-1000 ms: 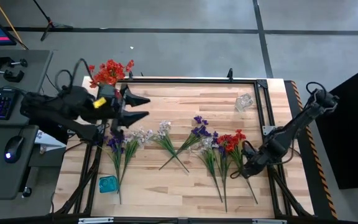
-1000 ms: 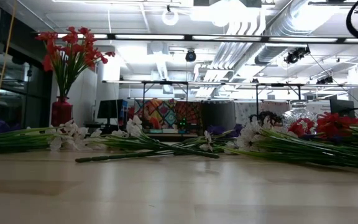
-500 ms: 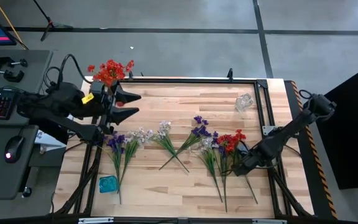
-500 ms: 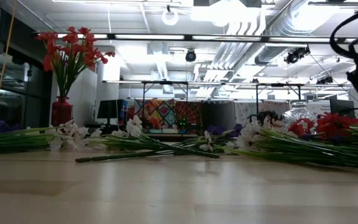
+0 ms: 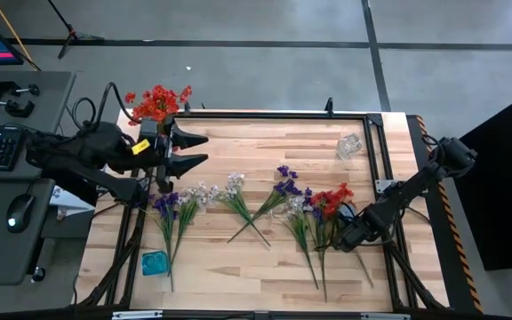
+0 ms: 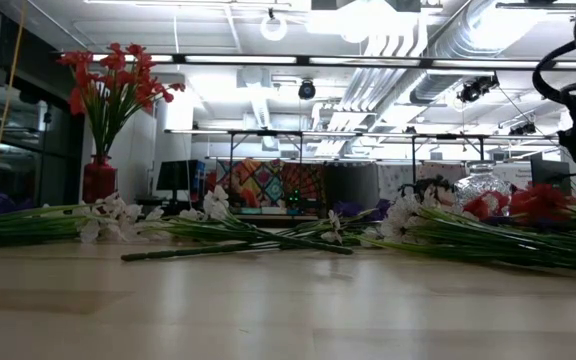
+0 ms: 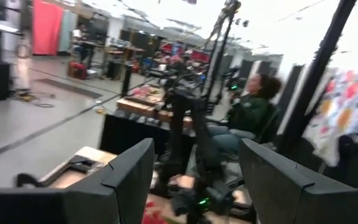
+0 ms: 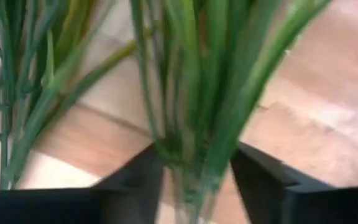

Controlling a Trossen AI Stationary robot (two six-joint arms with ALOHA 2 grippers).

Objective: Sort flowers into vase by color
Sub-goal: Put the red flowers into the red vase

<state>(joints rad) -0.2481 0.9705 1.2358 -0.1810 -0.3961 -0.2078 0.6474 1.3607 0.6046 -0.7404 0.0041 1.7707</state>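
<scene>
The red vase (image 6: 99, 181) stands at the table's far left corner and contains a bunch of red flowers (image 5: 156, 101). A clear glass vase (image 5: 349, 145) near the far right edge and a blue vase (image 5: 154, 262) lying at the near left hold nothing. Purple, white and red sprigs (image 5: 283, 191) lie across the table (image 5: 265, 267). The left gripper (image 5: 196, 149) hovers beside the red vase, jaws spread, holding nothing. The right gripper (image 5: 343, 236) sits low on the red sprig (image 5: 332, 201), green stems between its fingers (image 8: 266, 180); whether it clamps them cannot be determined.

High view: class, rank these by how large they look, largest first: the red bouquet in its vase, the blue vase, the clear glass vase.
1. Red bouquet, clearly largest.
2. Blue vase and clear glass vase look about alike; no ranking.
</scene>
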